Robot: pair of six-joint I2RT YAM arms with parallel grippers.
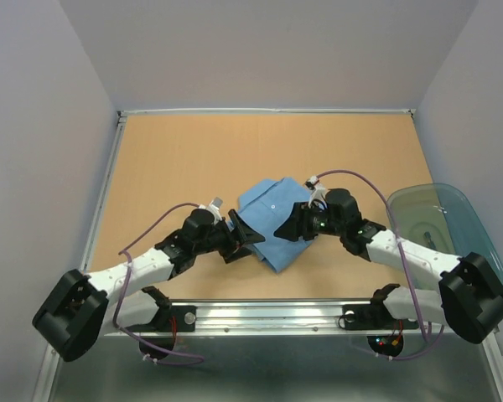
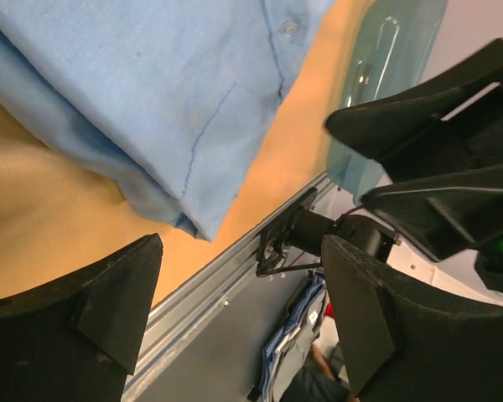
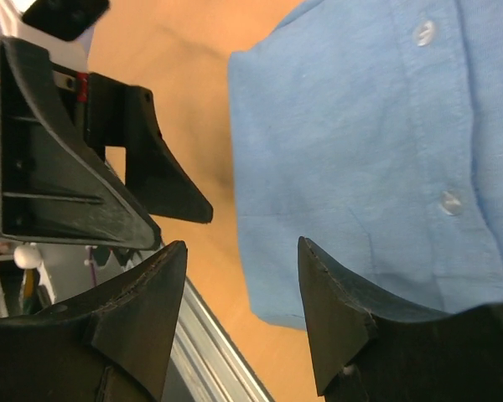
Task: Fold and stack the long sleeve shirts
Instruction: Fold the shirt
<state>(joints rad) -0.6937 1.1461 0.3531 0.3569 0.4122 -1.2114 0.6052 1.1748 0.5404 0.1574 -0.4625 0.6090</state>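
While hovering at the near-left edge of the folded light blue shirt [image 1: 272, 219], gaping the left pincer [image 1: 253, 236] wide, gripping nothing. Holding the right pincer [image 1: 283, 233] partly open, empty, over the shirt's middle. Seeing that shirt lying mid-way across the desk [image 1: 184, 159], well apart from the teal tub [image 1: 453, 216].

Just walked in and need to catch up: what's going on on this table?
Two robot arms are working on a light blue shirt, which lies folded in the middle of the table. The left gripper and right gripper are close together over it, both open, holding nothing. A teal tub stands at the table's right edge.
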